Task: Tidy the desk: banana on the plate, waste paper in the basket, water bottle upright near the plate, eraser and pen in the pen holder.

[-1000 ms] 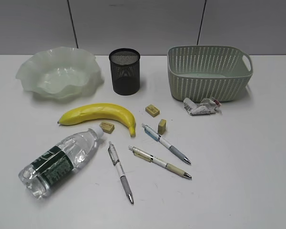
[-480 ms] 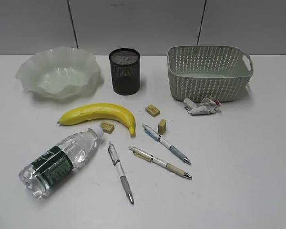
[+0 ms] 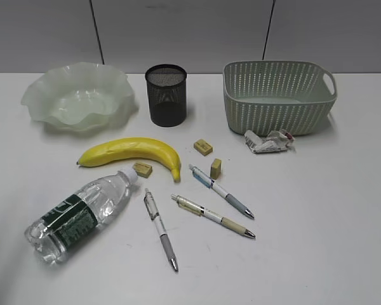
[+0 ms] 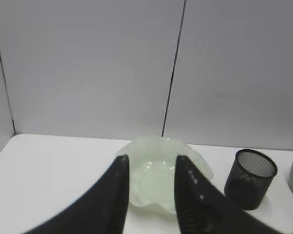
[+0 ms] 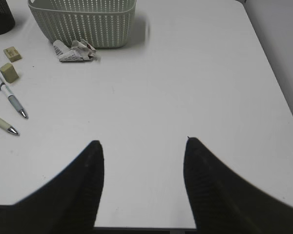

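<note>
On the white desk [image 3: 317, 216] the banana [image 3: 130, 152] lies in front of the empty plate [image 3: 79, 96]. The water bottle [image 3: 82, 215] lies on its side at the front left. Three pens [image 3: 160, 229] [image 3: 213, 216] [image 3: 221, 190] and three small erasers [image 3: 203, 147] [image 3: 216, 168] [image 3: 142, 169] are scattered mid-desk. The waste paper [image 3: 269, 142] rests against the basket [image 3: 278, 96]. The pen holder [image 3: 166, 95] stands empty. My left gripper [image 4: 152, 160] hangs open and empty facing the plate [image 4: 151, 144]. My right gripper [image 5: 143, 142] is open above bare desk, far from the waste paper [image 5: 73, 51].
Neither arm shows in the exterior view. A grey panelled wall [image 3: 190, 32] backs the desk. The desk's right edge [image 5: 276, 83] and front edge run close to my right gripper. The basket [image 5: 83, 19] is at the back of the right wrist view.
</note>
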Robot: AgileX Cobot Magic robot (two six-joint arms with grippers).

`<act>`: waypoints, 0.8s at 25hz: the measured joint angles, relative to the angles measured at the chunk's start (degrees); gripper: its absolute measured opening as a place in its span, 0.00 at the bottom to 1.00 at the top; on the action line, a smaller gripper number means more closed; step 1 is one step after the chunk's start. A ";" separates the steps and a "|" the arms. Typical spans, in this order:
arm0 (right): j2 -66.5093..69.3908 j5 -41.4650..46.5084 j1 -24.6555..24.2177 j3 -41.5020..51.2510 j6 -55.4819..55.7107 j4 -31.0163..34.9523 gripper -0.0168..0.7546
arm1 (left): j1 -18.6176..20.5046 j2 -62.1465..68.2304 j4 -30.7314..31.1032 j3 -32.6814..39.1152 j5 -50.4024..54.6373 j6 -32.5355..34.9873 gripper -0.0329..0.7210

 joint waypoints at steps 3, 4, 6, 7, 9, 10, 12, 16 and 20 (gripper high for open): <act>0.00 0.00 0.00 0.00 0.00 0.02 0.57 | -2.07 13.40 0.00 -5.23 -0.17 2.12 0.38; 0.00 0.00 0.00 0.00 0.00 0.08 0.57 | -3.51 17.54 0.00 -7.63 0.65 3.31 0.39; 0.00 0.00 0.00 0.00 0.00 0.07 0.57 | -6.78 24.70 0.00 -12.61 4.17 6.06 0.42; 0.00 0.00 0.00 0.00 0.00 0.07 0.57 | -8.62 28.67 0.00 -15.61 6.02 7.94 0.44; 0.00 0.00 0.00 0.00 0.00 0.09 0.57 | -11.47 36.79 0.00 -22.09 11.48 11.17 0.46; 0.00 0.00 0.00 0.00 0.00 0.14 0.57 | -12.72 40.13 0.00 -24.92 14.78 12.60 0.48; 0.00 0.00 0.00 0.00 0.00 0.14 0.57 | -14.49 47.78 -0.10 -31.90 21.57 15.84 0.48; 0.00 0.00 0.00 0.00 0.00 0.14 0.57 | -15.82 60.37 -1.81 -44.21 35.17 25.33 0.49; 0.00 0.00 0.00 0.00 0.00 0.20 0.57 | -15.89 69.59 -5.98 -52.58 41.89 33.73 0.49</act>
